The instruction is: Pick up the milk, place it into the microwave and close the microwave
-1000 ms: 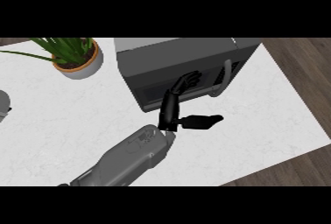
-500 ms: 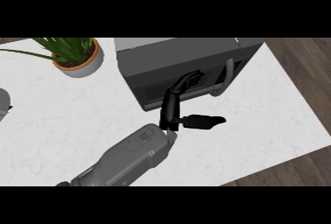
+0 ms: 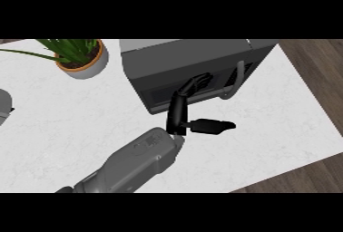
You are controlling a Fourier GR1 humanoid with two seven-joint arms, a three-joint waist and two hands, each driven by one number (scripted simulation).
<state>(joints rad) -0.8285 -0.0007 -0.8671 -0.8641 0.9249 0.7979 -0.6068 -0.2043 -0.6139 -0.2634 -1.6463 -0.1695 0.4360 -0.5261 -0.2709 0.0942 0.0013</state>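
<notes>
I have the right robot hand (image 3: 178, 111) stretched out from the forearm (image 3: 134, 165), its fingertips (image 3: 198, 83) laid against the microwave's door (image 3: 157, 93), just left of the handle (image 3: 236, 78). It holds nothing: the fingers are long and only slightly bent at the tips, and the thumb (image 3: 213, 125) sticks out sideways over the counter (image 3: 80, 122). That is a pushing pose, not a grasp, which suits the closing step.

I see the milk nowhere on the counter, so I judge it sits inside the microwave (image 3: 188, 54), hidden by the door. The door looks flush with the front, or very nearly. Whether it has latched I cannot tell, so I would push a little more before pulling away.

A grey sliver at the view's left edge I take for the left robot hand (image 3: 4, 106) at rest, too cut off to read. The potted plant (image 3: 81, 59) stands well apart.
</notes>
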